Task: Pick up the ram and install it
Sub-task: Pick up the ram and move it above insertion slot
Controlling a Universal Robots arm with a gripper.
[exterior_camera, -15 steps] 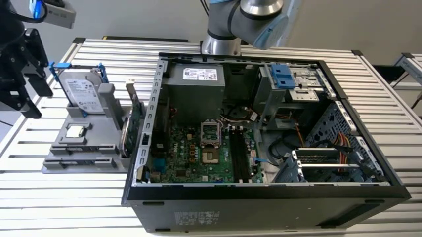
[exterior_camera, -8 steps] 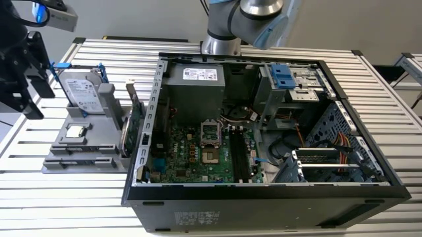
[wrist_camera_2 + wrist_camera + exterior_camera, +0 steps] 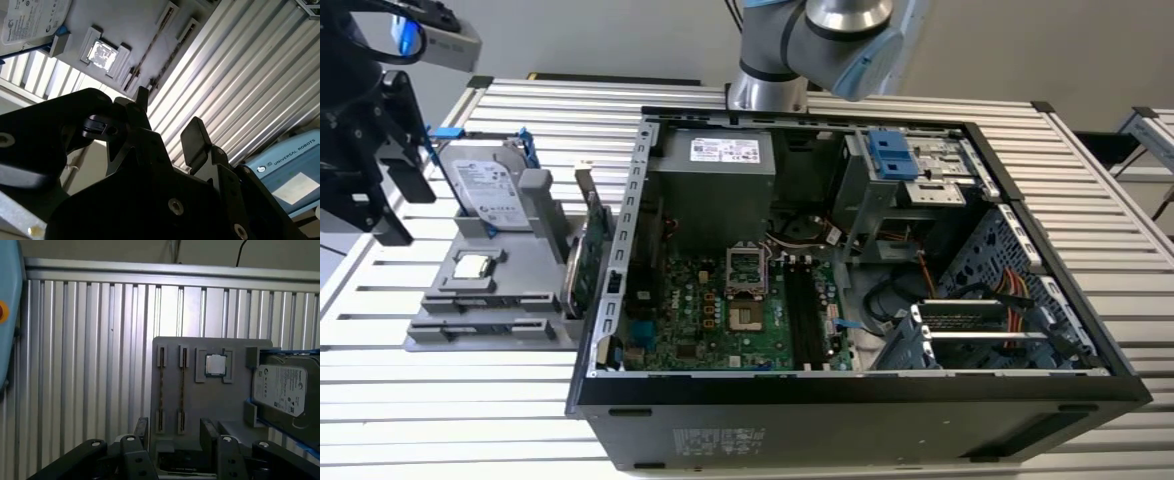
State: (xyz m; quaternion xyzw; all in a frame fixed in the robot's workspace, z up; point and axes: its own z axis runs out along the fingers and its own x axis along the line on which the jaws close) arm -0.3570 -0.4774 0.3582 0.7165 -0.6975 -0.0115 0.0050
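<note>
The ram (image 3: 182,390) stands on edge in a slot of the gray holder (image 3: 235,405), with a like stick (image 3: 161,390) beside it. The gripper (image 3: 175,432) hovers above them, jaws apart and empty. A chip (image 3: 215,364) and a hard drive (image 3: 280,387) share the holder.

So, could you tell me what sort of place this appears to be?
Probably a robotics lab cell for computer assembly: an open PC case lies on a slatted aluminium table, beside a fixture tray holding a hard drive.
</note>
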